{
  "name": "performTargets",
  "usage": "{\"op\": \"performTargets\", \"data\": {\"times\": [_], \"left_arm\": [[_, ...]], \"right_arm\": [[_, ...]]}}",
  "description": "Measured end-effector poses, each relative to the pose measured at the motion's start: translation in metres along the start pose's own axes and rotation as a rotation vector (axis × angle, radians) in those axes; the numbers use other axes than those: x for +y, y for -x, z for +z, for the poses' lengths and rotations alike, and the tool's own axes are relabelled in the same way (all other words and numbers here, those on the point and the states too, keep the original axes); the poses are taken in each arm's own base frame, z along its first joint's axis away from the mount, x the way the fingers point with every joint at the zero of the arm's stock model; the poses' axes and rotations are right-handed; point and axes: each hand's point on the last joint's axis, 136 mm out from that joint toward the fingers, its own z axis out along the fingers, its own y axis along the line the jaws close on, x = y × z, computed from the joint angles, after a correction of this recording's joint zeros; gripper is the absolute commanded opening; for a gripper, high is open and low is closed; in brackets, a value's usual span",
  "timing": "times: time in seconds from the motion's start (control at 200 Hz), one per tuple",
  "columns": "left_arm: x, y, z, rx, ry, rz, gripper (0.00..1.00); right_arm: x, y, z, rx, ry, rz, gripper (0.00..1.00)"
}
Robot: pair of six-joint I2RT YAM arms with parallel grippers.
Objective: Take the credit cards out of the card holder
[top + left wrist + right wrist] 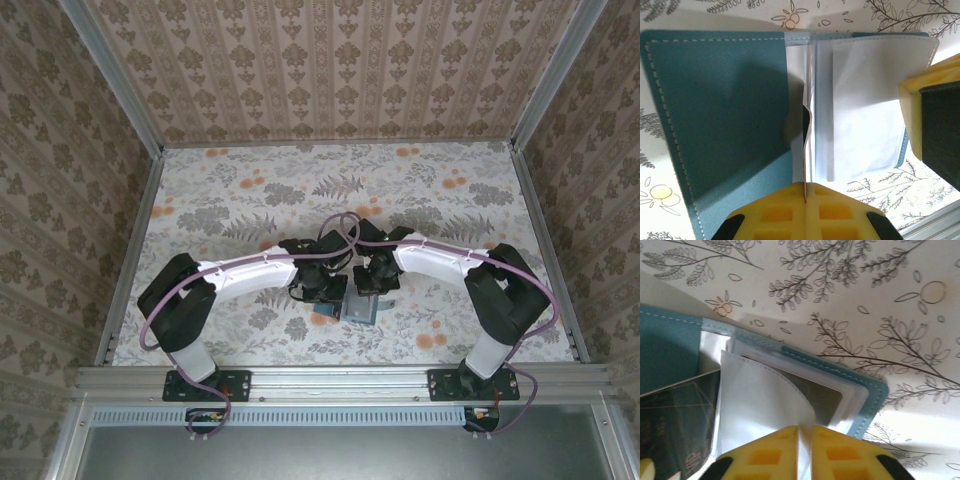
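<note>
Teal wallet (pixel 725 115) lies open on the floral table (pixel 250 200), between both grippers. Left gripper (pixel 805 194) is clamped on a thin card (pixel 805 150) standing on edge at the wallet's fold. Right gripper (pixel 805 435) has its pads apart around a clear sleeve (pixel 760 400) of the wallet's other half.

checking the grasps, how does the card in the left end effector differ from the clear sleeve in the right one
The card is dark and opaque; the clear sleeve is see-through. The card looks flat and stiff in the left end effector; the clear sleeve bows in the right end effector. Only the card is pinched at one edge, over the open card holder.
</note>
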Motion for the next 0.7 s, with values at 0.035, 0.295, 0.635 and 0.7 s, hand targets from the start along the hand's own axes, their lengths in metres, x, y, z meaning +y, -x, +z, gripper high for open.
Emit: {"op": "performTargets", "data": {"times": [0.035,0.295,0.635,0.7], "left_arm": [[0.000,0.001,-0.001,-0.003,0.002,-0.001,0.04],[0.002,0.020,-0.017,-0.044,0.004,-0.007,0.02],[0.008,0.059,-0.048,-0.103,-0.024,0.080,0.00],[0.002,0.072,-0.061,-0.134,-0.039,0.122,0.00]], "right_arm": [[-0.002,0.000,-0.001,0.002,-0.010,-0.005,0.23],[-0.013,-0.004,-0.016,-0.016,-0.063,-0.011,0.33],[-0.022,0.002,-0.044,-0.089,-0.047,0.015,0.34],[-0.026,0.002,-0.050,-0.100,-0.044,0.028,0.35]]}}
